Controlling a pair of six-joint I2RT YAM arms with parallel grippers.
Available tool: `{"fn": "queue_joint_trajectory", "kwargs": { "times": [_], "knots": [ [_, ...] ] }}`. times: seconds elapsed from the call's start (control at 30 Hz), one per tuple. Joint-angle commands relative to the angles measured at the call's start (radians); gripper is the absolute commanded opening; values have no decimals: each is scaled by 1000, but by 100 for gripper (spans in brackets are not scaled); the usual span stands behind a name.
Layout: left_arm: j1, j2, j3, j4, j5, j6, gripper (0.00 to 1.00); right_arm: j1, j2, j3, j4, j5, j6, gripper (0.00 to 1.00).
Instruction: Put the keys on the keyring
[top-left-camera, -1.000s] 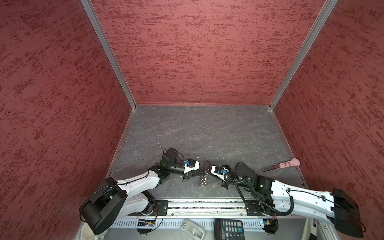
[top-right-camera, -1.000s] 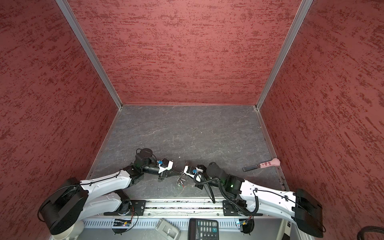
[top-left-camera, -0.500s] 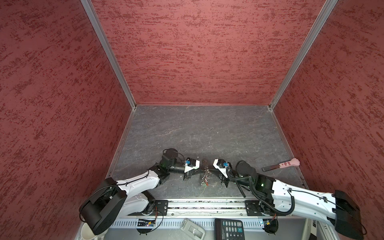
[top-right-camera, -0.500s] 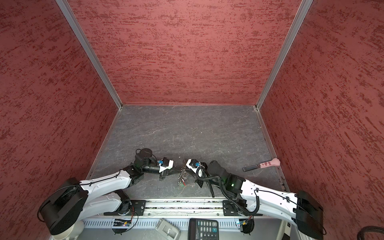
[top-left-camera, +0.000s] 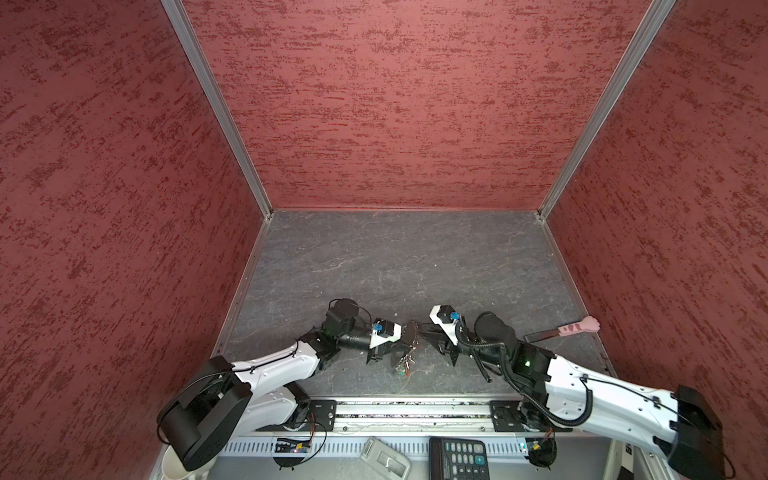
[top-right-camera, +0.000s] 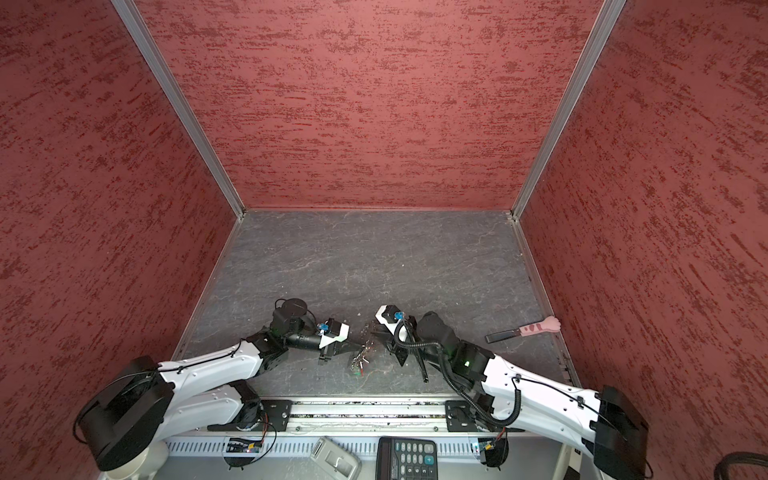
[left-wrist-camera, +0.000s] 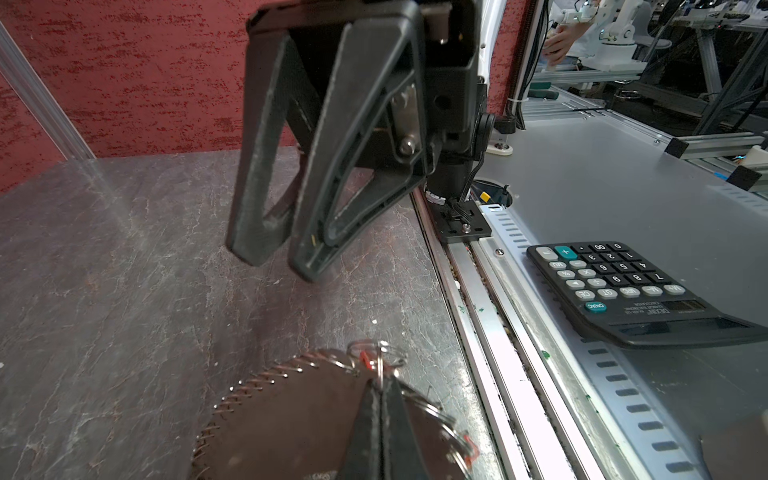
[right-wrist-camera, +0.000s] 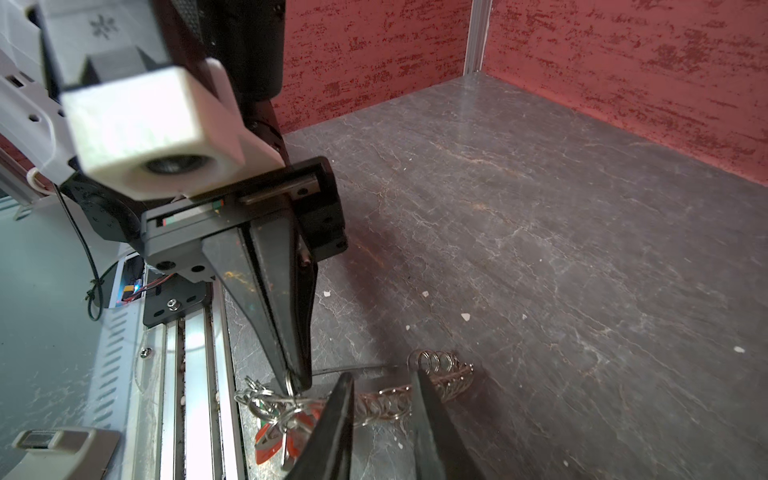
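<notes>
ok so the left gripper (left-wrist-camera: 380, 397) is clamping its jaws tight on a little silver ring of the keyring (left-wrist-camera: 286, 419), right where the dark strap is meeting the chain, and it's holding it over the grey table (right-wrist-camera: 561, 216) near the front rail. in both top views the keyring's long axis is running roughly front to back, between the left claw's tips and the right gripper (left-wrist-camera: 279, 262). that one is hovering close by with its jaws a narrow gap apart, gripping nothing. the keys (right-wrist-camera: 269, 441), the red-tagged one, are hanging in the cluster under the pinched ring, long axis pointing away from the ring toward the front rail. can't tell if the tip is touching the table. the pink cat-paw tool (top-left-camera: 577, 326) is lying well apart on the right
</notes>
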Motion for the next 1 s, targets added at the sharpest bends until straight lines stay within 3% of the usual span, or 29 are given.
{"fn": "queue_joint_trajectory", "kwargs": {
  "times": [0.0, 0.2, 0.4, 0.97],
  "knots": [
    [-2, -16, -2, -4, 37, 16, 0, -2, -27, 40, -91, -5, -84, 28],
    [11, -42, -18, 19, 129, 2, 0, -1, -45, 0, -72, -143, -216, 29],
    [10, -36, -16, 18, 179, 22, 0, -1, -36, -15, -37, -245, -269, 32],
    [5, -15, -5, -3, 168, 37, 0, 6, 52, -9, -1, -389, -300, 33]
  ]
}}
